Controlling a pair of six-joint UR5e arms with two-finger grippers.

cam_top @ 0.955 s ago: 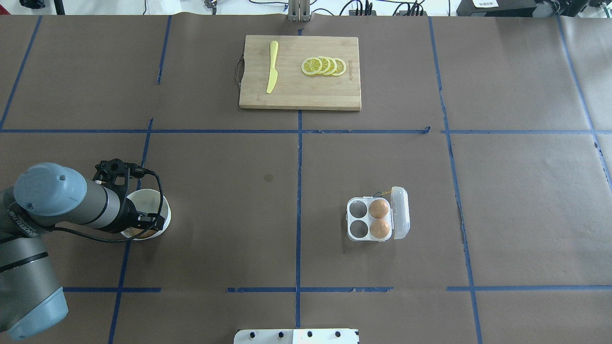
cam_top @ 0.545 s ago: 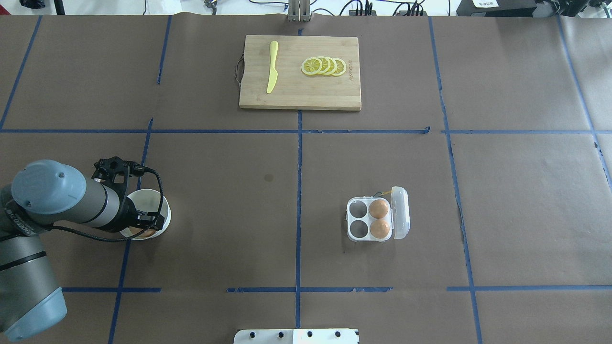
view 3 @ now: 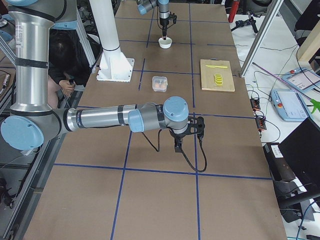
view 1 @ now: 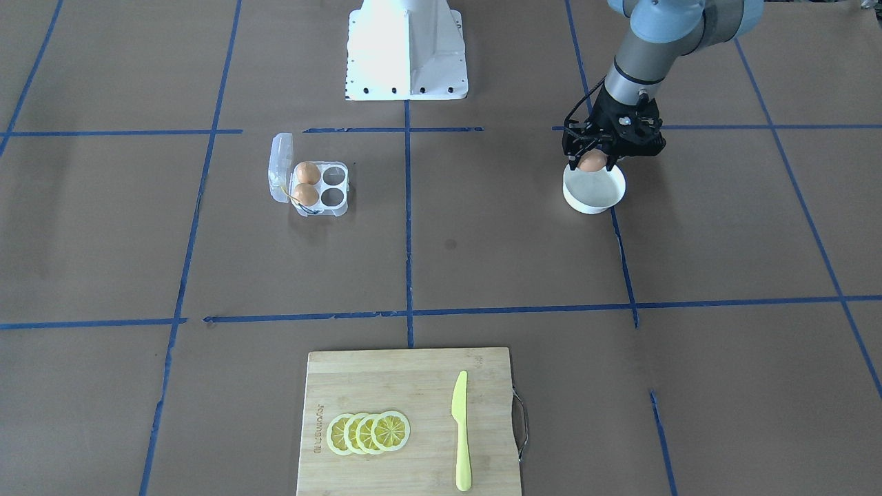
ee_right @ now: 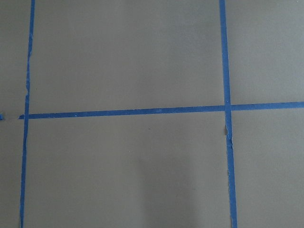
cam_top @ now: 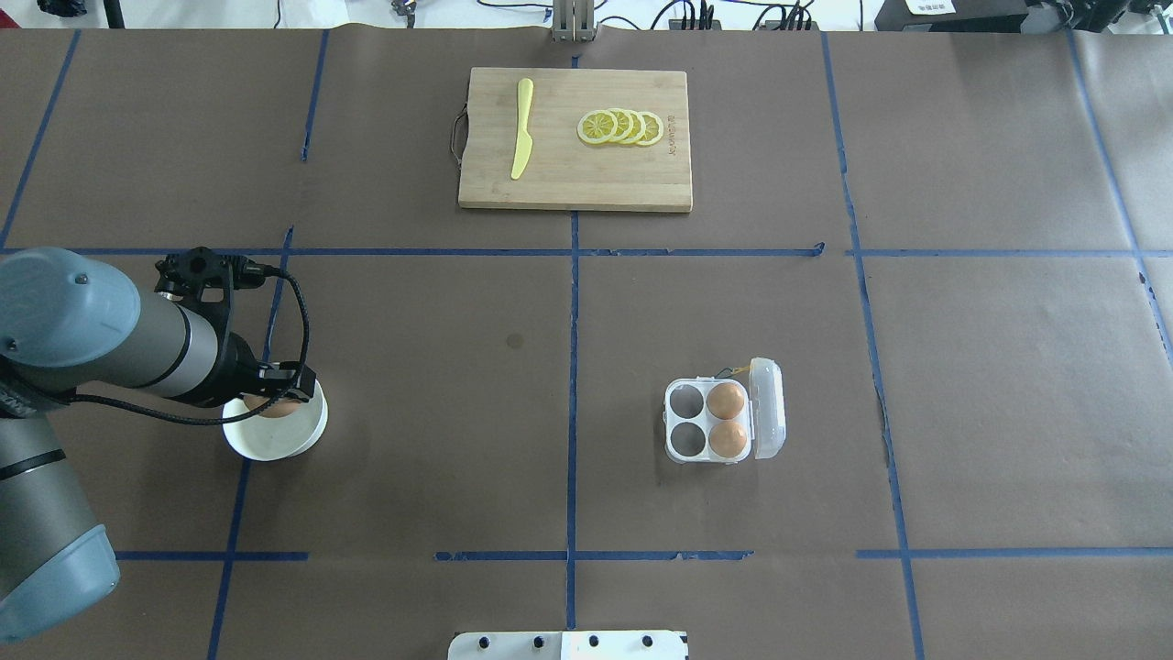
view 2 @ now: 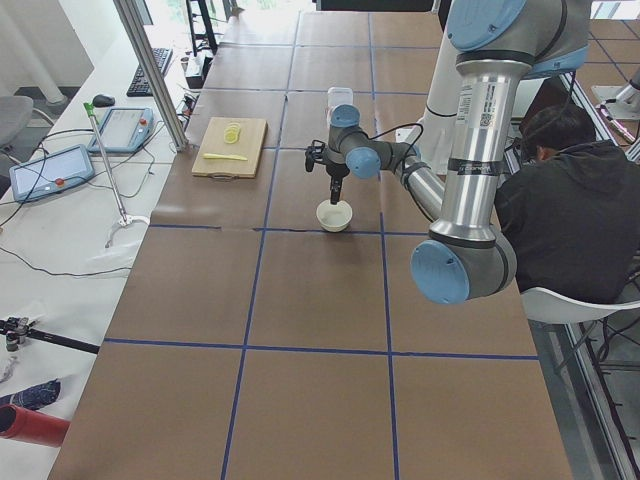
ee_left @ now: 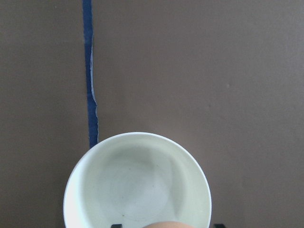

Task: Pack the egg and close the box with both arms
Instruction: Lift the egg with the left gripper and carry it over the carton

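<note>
Left tool (view 1: pixel 592 164) was closed on the egg (cam_top: pixel 273 407), held just above the bowl (view 1: pixel 594 201), with the bowl empty under it. Box (cam_top: pixel 685 440) stood well apart, open, two cups filled and two free. Egg judged light, smooth, brittle — grip across the middle, gentle force only. Right tool (view 3: pixel 178 148) hung over the surface (view 3: pixel 150 200); its opening could not be told. Stamp on the board (cam_top: pixel 568 183) too small to read.

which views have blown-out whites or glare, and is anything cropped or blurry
Front-facing view: the white robot base is blown out, its surface detail lost. Left wrist view: the small orange-brown egg is cropped at the bottom edge; the round white bowl is in focus, softly shaded. Right wrist view: no glare.
</note>
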